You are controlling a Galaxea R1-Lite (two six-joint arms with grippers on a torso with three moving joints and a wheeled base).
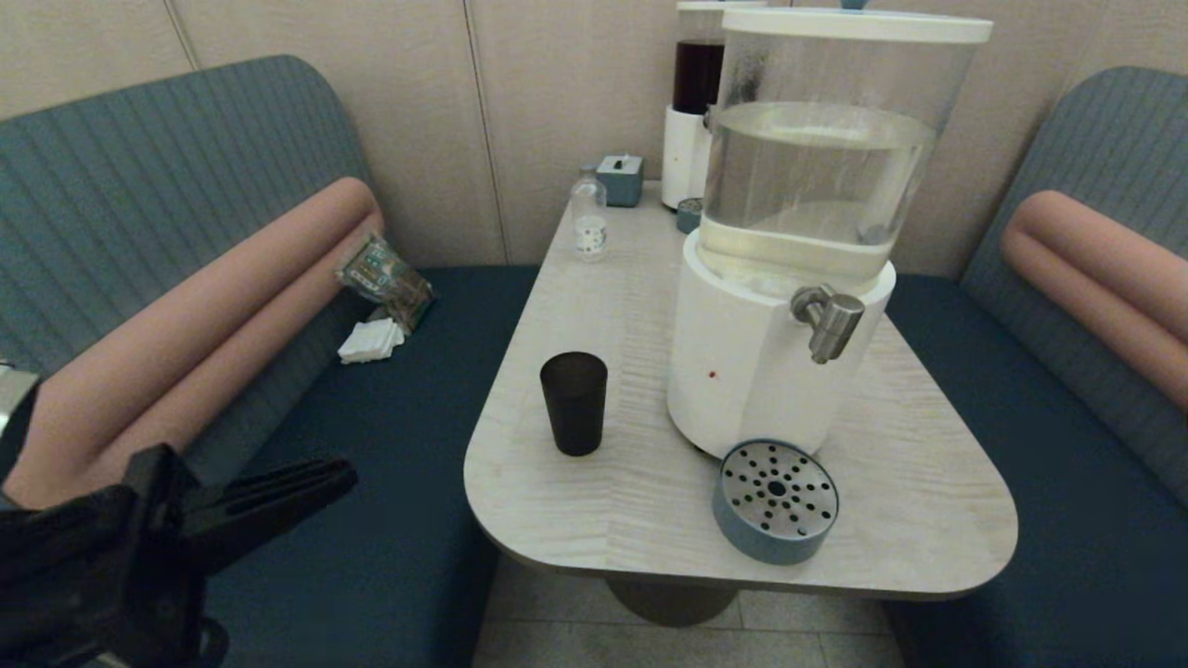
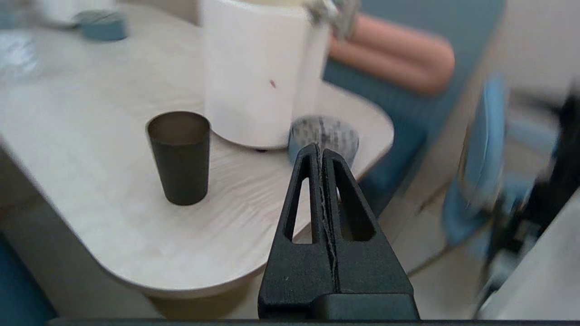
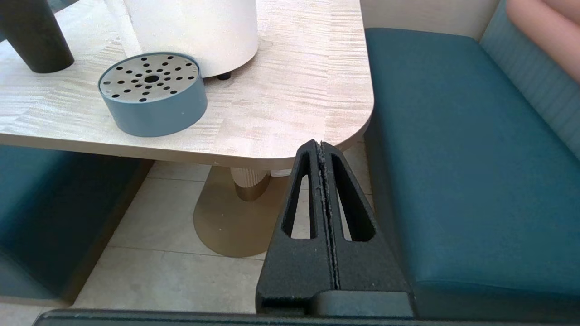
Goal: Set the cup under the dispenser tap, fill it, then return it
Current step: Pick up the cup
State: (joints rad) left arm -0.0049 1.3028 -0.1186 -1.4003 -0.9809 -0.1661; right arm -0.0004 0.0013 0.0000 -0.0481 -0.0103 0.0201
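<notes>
Head view: cup (image 1: pixel 574 402) upright on bench (image 1: pixel 594 520), left of dispenser, untouched. Tap (image 1: pixel 829 321) over drip tray (image 1: pixel 776 501). Left tool (image 1: pixel 306 487) pressed together, near-left, off bench. Right tool (image 3: pixel 321 149) pressed together, below near-right bench edge. Step: reach. Next: spread left tool, approach cup.

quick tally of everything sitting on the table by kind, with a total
Dispensers: 2, the clear-tank dispenser and the dark red-tank dispenser
Drip trays: 2, the near drip tray and the far drip tray
Cups: 1, the cup
Bottles: 1, the small clear bottle
Boxes: 1, the small blue box
Total: 7
</notes>
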